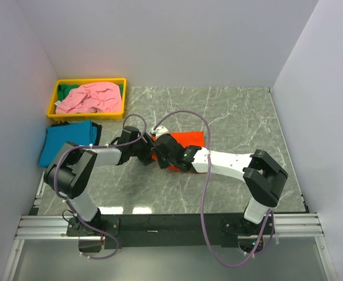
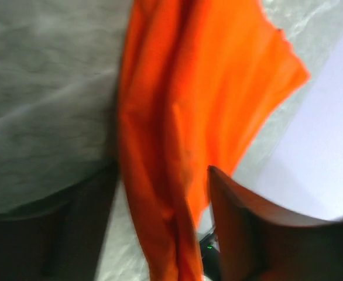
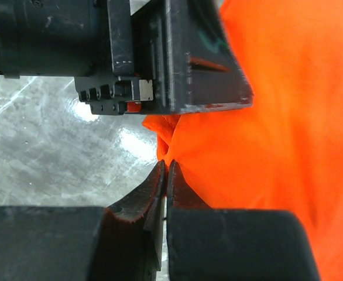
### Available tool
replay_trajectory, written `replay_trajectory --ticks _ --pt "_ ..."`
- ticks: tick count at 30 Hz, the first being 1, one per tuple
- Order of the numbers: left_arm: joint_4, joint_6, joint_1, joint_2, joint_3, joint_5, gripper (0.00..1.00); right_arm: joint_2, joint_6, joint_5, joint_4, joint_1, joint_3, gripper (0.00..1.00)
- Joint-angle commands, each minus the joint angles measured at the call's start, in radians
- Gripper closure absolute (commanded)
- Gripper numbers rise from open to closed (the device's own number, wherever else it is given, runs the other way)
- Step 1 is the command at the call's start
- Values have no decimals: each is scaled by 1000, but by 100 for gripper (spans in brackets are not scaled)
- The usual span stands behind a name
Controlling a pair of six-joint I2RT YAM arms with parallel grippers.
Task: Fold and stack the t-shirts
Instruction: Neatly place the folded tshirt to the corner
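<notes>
Top: the orange shirt (image 1: 190, 139) lies mid-table under both arms. There is open table (image 1: 242, 117) to the right and beyond. The teal shirt (image 1: 66, 143) lies at the left edge, and the pink shirt (image 1: 92, 98) is in the tray (image 1: 89, 81).

Left wrist: the left gripper's (image 2: 160, 234) jaws stand apart, with orange cloth between them.

Right wrist: the right gripper (image 3: 165, 175) is closed, its tips at the shirt's bunched edge. I cannot tell whether cloth is pinched.

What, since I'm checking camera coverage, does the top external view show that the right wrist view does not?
Only top external: the yellow plastic rectangular tray holding the pale pink cloth t-shirt, and the teal blue cloth t-shirt lying near that tray. Only right wrist: up close, the right gripper shut, pinching the bunched edge of the bright orange cloth t-shirt. Both: that orange t-shirt and the grey marbled table.
</notes>
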Motion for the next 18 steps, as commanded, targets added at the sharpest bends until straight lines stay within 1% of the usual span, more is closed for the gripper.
replay_trajectory --ticks 1,2,3,4,5,7,8,10,11,12,13,14,16,17,18 --pt "-93 72 -4 19 30 -115 41 -39 14 -14 41 -1 -12 100" --pt "-101 103 -4 19 38 -126 68 -37 12 -18 43 -3 -14 100" --pt "-121 114 -4 19 53 -136 77 -36 12 -21 43 -1 -15 100" --pt "-127 127 -4 21 62 -152 84 -33 11 -24 43 0 -20 100" --pt "-135 158 -4 21 81 -158 93 -30 9 -39 44 0 -20 100" --pt "-164 193 -4 24 99 -173 98 -28 14 -56 44 0 -29 100" --pt "-179 228 -4 23 110 -190 99 -28 15 -76 47 3 -32 97" --pt "-216 297 -4 18 136 -225 99 -30 9 -97 49 5 -37 86" --pt "-256 322 -4 13 145 -270 99 -31 5 -106 50 6 -40 75" --pt "-283 345 -4 9 168 -297 99 -34 3 -108 50 6 -43 70" --pt "-344 392 -4 4 180 -313 99 -45 3 -107 50 6 -54 65" --pt "-372 417 -4 -8 202 -390 99 -53 -1 -105 49 6 -60 57" --pt "-434 492 -2 -23 223 -466 99 -77 2 -90 52 5 -89 50" --pt "-492 517 -1 -43 245 -501 99 -88 3 -84 65 0 -104 47" --pt "-518 540 1 -56 254 -579 99 -97 6 -78 79 -1 -121 45"
